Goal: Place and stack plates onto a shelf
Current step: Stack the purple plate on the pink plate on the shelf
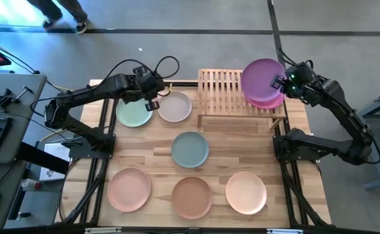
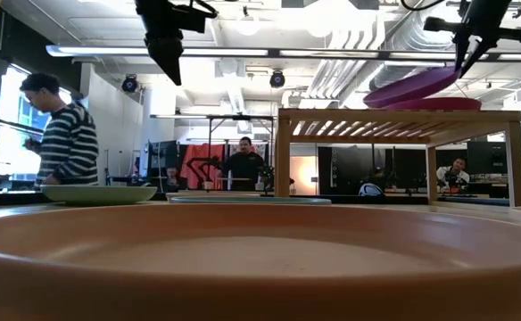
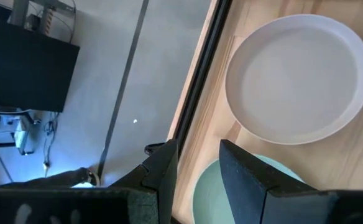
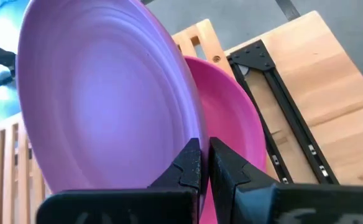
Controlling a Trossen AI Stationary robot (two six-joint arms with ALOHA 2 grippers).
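Note:
A light-wood slatted shelf (image 1: 229,91) stands at the table's far right. A magenta plate (image 1: 268,102) lies on its right part, and a purple plate (image 1: 261,78) sits tilted over it (image 2: 412,87), with my right gripper (image 4: 204,163) shut on its rim. My left gripper (image 1: 152,99) hangs open high above the far left of the table, over the gap between a mint green plate (image 1: 133,112) and a pale pink plate (image 1: 175,106), both flat on the tabletop. It touches nothing (image 3: 197,168). My right gripper pinches the purple plate's rim (image 4: 191,134) between its two fingers, one on the plate's upper face and one beneath, at the edge toward the table's right. The fingers slant down from the right. The plate tilts up toward the gripper over the magenta plate (image 4: 231,118); whether they touch I cannot tell.
A grey-teal plate (image 1: 190,149) lies mid-table. Peach (image 1: 129,188), terracotta (image 1: 191,197) and cream (image 1: 246,192) plates line the near edge. The shelf's left half (image 1: 216,88) is bare slats. People stand and sit in the room beyond (image 2: 64,134).

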